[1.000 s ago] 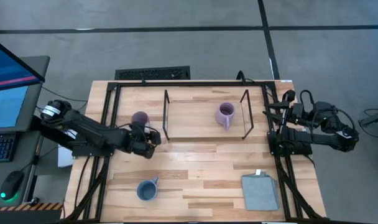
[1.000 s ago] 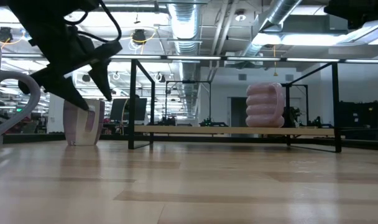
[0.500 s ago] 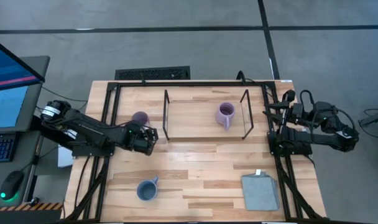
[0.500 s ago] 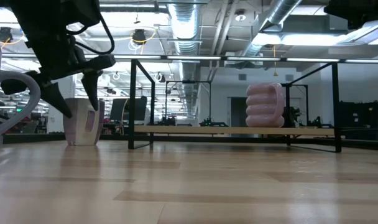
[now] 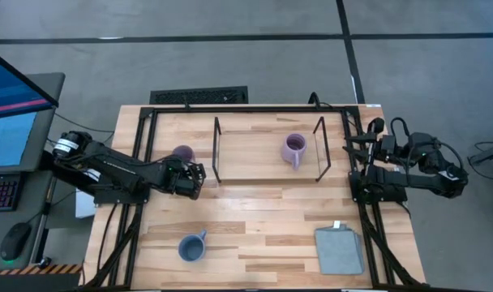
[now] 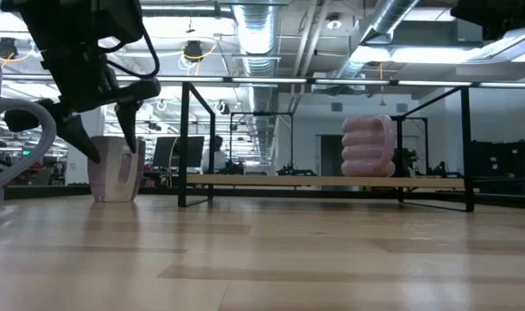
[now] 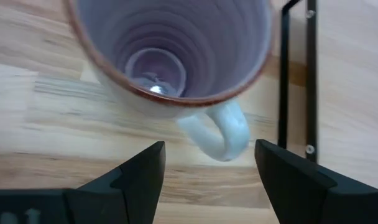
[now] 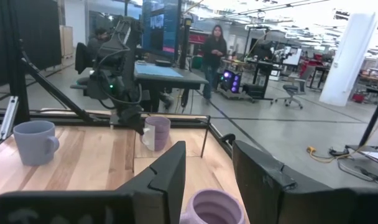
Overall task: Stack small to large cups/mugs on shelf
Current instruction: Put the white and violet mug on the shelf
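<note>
A light purple mug (image 5: 182, 153) stands upright on the table just left of the shelf (image 5: 246, 160). My left gripper (image 7: 207, 174) hovers open over its near side and points steeply down. The mug's handle (image 7: 221, 132) lies between the two fingers, and neither touches it. A second purple mug (image 5: 293, 150) stands on the shelf board. A blue mug (image 5: 191, 246) stands near the table's front left. My right gripper (image 8: 209, 174) waits open and level at the table's right edge, holding nothing.
A grey folded cloth (image 5: 340, 250) lies at the front right. The shelf's black wire frames (image 5: 216, 150) rise at both ends, one close beside the left mug. A monitor (image 5: 15, 105) stands left of the table. People (image 8: 214, 43) are in the room beyond.
My left gripper has rolled at the wrist and tipped further downward above the light purple mug. Its fingers have swung a little toward the table's left edge, to stand over the mug. It has stayed open. The mugs have not moved.
</note>
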Robot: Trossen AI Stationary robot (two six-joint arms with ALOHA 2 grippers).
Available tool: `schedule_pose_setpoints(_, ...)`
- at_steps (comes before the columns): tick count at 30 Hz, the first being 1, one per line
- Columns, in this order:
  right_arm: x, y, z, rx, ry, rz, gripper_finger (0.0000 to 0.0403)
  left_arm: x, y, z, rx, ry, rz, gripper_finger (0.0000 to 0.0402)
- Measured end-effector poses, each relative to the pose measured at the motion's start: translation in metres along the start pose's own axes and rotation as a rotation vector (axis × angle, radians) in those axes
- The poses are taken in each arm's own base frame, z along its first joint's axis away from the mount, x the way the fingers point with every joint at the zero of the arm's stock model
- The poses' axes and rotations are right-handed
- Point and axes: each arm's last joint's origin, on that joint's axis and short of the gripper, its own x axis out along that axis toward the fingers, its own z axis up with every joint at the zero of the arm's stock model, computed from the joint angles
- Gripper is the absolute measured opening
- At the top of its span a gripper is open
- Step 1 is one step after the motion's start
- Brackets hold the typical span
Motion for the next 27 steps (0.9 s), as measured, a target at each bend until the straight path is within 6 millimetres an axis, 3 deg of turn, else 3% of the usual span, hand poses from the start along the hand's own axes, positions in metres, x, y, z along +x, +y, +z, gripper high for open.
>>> schedule_pose_setpoints(21,0.0,0.0,0.0,-0.001,0.002,0.001,0.0153,-0.001,0.012,0.003,0.019,0.028,0.141,0.024)
schedule_pose_setpoints(27,0.0,0.0,0.0,-0.001,0.002,0.001,0.0155,-0.001,0.012,0.002,0.147,0.059,0.143,0.024)
